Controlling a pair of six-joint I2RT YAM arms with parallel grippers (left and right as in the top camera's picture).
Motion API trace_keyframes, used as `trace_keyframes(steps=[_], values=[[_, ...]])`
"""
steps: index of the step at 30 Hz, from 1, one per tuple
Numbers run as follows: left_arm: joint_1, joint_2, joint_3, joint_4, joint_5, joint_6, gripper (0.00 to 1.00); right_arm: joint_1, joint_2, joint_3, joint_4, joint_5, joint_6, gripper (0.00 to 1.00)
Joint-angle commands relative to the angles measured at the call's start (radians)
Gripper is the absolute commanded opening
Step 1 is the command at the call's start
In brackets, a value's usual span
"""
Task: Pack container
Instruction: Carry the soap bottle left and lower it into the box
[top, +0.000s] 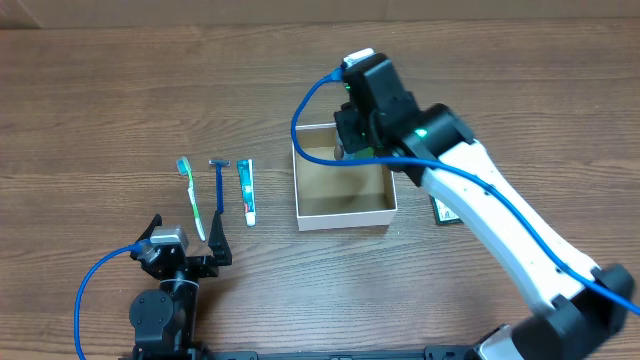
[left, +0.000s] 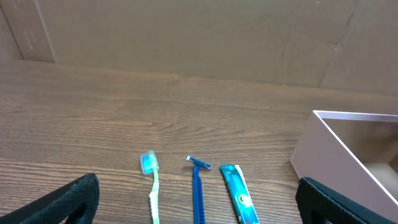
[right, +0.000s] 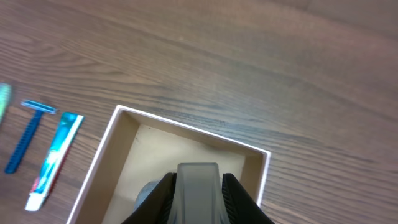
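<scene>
Container (top: 345, 218): one, lidless, white-walled and brown inside, standing at mid-table with its floor apparently bare. Right gripper (right: 199, 186): one, hanging over the far part of the box, jaws drawn close on a grey block-like item (right: 198, 176), one, whose kind cannot be told. Left gripper (top: 185, 240): one, at the near left, jaws spread wide and holding nothing. Left of the box, side by side and apart from each other: toothbrush (top: 190, 195), one; razor (top: 220, 185), one; toothpaste tube (top: 246, 190), one. Right of the box, half hidden under the arm: dark flat object (top: 445, 212), one, unidentified. Hazards, as judged: a release from this height could leave the grey item tilted against a wall; fingers catching the thin far wall could drag or tip the light box; a poorly placed item could crowd out the long pieces not yet packed.
</scene>
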Motion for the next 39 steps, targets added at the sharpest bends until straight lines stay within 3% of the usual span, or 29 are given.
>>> trace_keyframes(steps=[1,6,23,24,27,31,39], values=[[-0.005,-0.008,-0.006,0.003,-0.006,-0.018,1.0,0.0,0.065,0.037,0.042,0.049,0.031,0.22],[-0.005,-0.009,-0.006,0.003,-0.006,-0.018,1.0,-0.017,0.15,0.037,0.074,0.093,0.03,0.22],[-0.005,-0.008,-0.006,0.003,-0.006,-0.018,1.0,-0.086,0.151,-0.023,0.132,0.035,0.03,0.23],[-0.005,-0.009,-0.006,0.003,-0.006,-0.018,1.0,-0.086,0.151,-0.023,0.132,0.03,0.03,0.26],[-0.005,-0.008,-0.006,0.003,-0.006,-0.018,1.0,-0.086,0.151,-0.023,0.132,0.017,0.031,0.54],[-0.005,-0.008,-0.006,0.003,-0.006,-0.018,1.0,-0.086,0.151,-0.022,0.133,0.018,0.03,0.72],[-0.005,-0.009,-0.006,0.003,-0.006,-0.018,1.0,-0.088,0.013,0.056,0.037,0.09,0.031,0.77]])
